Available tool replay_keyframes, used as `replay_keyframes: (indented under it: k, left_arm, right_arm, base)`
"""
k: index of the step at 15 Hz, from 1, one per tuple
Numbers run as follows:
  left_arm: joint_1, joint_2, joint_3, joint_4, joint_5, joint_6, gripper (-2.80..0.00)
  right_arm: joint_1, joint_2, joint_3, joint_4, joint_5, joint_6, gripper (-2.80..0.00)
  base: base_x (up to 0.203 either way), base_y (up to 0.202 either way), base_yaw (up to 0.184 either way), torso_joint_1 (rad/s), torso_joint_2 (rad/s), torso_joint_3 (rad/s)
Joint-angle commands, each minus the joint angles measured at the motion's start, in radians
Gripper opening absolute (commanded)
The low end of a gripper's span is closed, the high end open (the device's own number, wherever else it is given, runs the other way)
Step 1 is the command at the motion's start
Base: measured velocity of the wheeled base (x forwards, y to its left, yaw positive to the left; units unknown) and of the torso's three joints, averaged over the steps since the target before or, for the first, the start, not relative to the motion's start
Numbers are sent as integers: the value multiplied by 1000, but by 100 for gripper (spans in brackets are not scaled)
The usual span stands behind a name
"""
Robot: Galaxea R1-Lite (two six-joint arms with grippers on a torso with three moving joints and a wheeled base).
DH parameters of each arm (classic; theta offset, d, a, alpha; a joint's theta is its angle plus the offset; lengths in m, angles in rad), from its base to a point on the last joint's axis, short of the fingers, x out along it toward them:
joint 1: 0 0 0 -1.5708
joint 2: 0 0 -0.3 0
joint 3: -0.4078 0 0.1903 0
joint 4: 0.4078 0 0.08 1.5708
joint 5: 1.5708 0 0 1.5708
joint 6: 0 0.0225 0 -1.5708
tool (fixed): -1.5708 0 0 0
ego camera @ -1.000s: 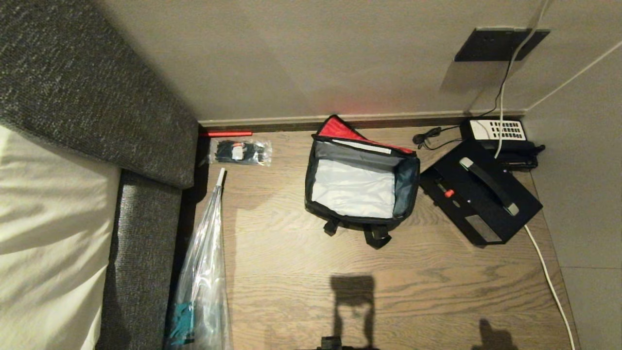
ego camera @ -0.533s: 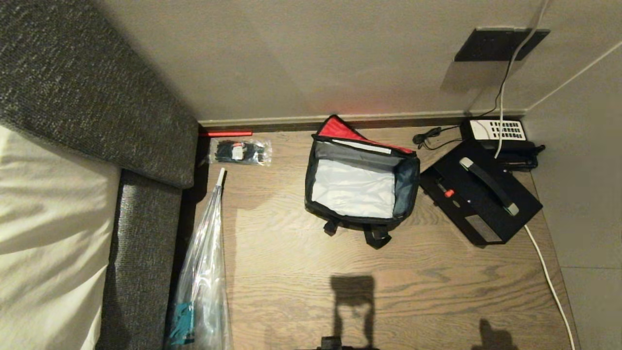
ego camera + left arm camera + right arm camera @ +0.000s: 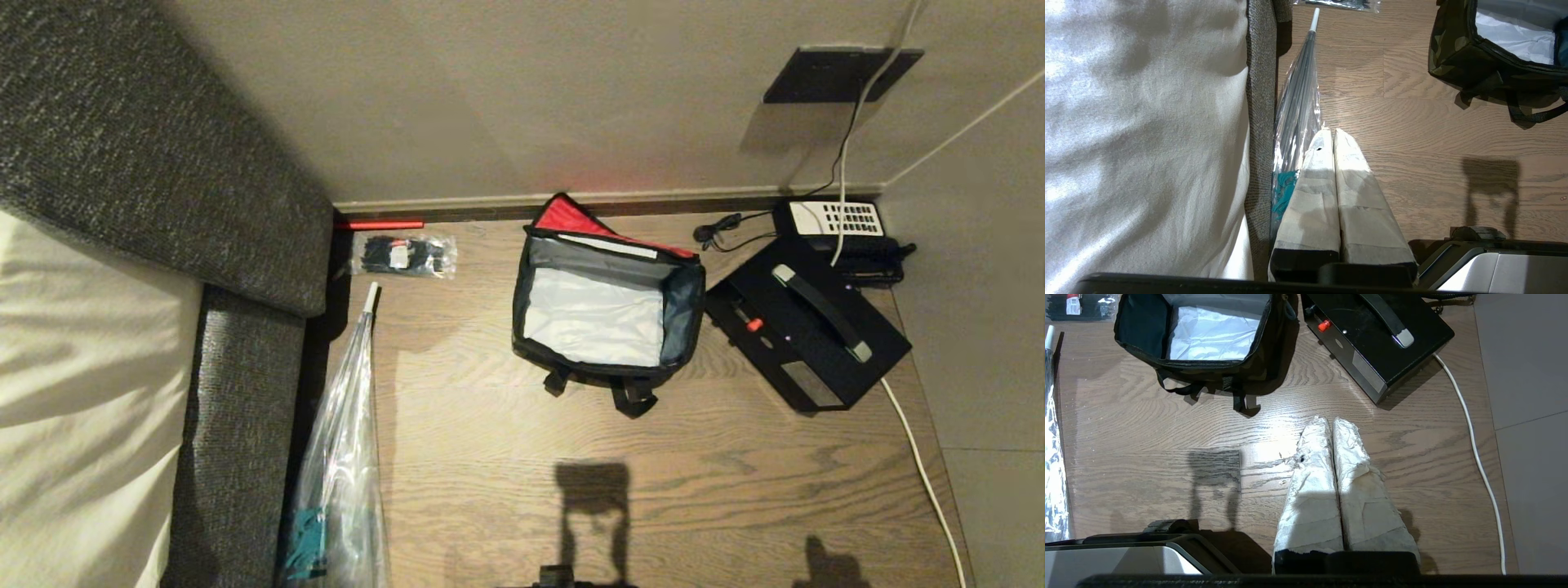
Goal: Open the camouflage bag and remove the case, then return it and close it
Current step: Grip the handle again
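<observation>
The camouflage bag (image 3: 604, 314) stands open on the wooden floor (image 3: 506, 457) by the far wall, red lid lining up, its pale grey interior apparently empty. The case (image 3: 804, 322), flat black with a red spot, lies just right of it. Left gripper (image 3: 1334, 134) and right gripper (image 3: 1332, 424) hover nearer, fingers clenched on nothing.

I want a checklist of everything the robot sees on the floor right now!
Surface: wooden floor, bare in front.
Job's things: camouflage bag open, red lid flipped back, empty; black case out beside it, apart.
Clutter: plastic packet; wrapped umbrella; telephone.
Grippers: left gripper shut, empty, above the floor near the umbrella; right gripper shut, empty, short of the case.
Cables: white cable past the case.
Surroundings: bed, wall.
</observation>
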Motion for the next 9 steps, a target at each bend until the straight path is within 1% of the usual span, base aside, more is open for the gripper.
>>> replay_keyframes:
  k: [1, 9]
  left_arm:
    - [1, 0, 0, 0, 0, 0, -280]
    - [0, 0, 0, 0, 0, 0, -280]
  right_arm:
    - [0, -26, 13, -1, 0, 0, -280]
    - [0, -26, 14, -1, 0, 0, -280]
  base:
    - [0, 0, 0, 0, 0, 0]
    - [0, 0, 0, 0, 0, 0]
